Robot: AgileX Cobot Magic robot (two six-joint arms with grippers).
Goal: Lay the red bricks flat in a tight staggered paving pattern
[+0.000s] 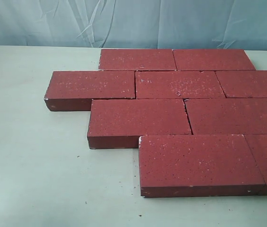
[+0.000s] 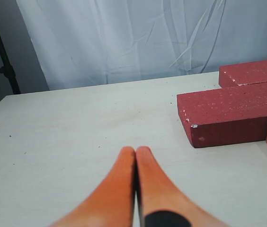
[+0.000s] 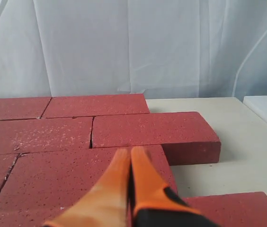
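Note:
Several dark-red bricks (image 1: 181, 85) lie flat on the table in staggered rows, edges touching; the nearest one (image 1: 197, 163) sits at the front right. No gripper shows in the exterior view. In the left wrist view my left gripper (image 2: 136, 150) is shut, empty, over bare tabletop, apart from the end of a brick (image 2: 230, 113). In the right wrist view my right gripper (image 3: 130, 151) is shut with nothing held, hovering over the top of a brick (image 3: 81, 177) in the pattern.
The pale tabletop (image 1: 34, 170) spreads to the left and front of the bricks. A wrinkled white-blue curtain (image 1: 124, 21) hangs behind the table. A dark stand pole (image 2: 1, 52) shows beyond the table's corner.

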